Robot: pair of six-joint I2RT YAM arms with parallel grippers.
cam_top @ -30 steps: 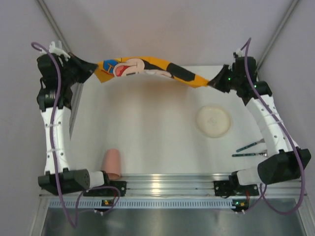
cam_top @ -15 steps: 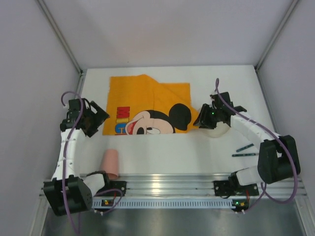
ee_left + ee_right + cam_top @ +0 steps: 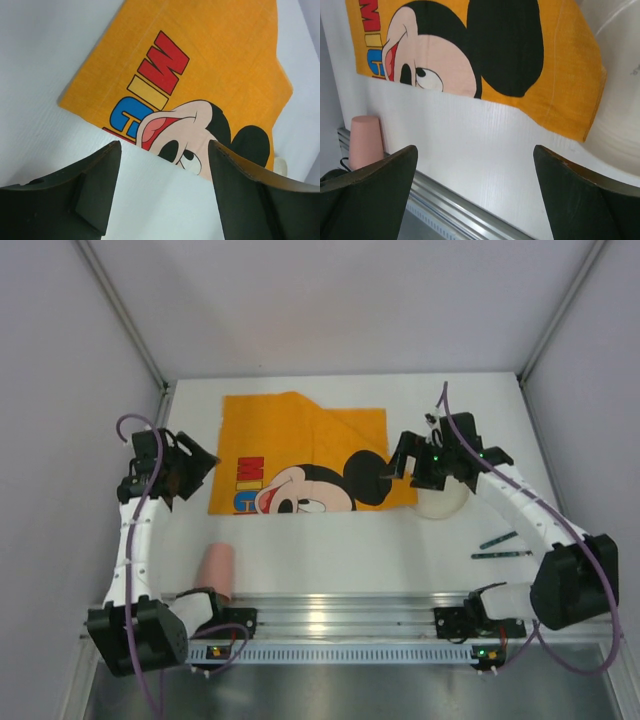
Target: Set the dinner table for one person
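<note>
matte white rectangular dinner table (image 3: 330, 545): rigid, fixed, nothing i'd grasp. orange cloth placemat (image 3: 300, 435) lies upper centre. left gripper (image 3: 196, 466) and right gripper (image 3: 398, 456) both spread wide, empty.

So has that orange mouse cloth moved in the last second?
Yes. The orange cloth came down and nearer: it hung in the air beyond the white plate, now it lies flat, its right corner reaching that plate.

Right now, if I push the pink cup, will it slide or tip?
The cup looks like thin plastic, so probably light. It seems to lie on its side, already tipped: a push along its length likely slides it on the smooth table. Pushed sideways, its tapered wall would probably roll in a curve.
</note>
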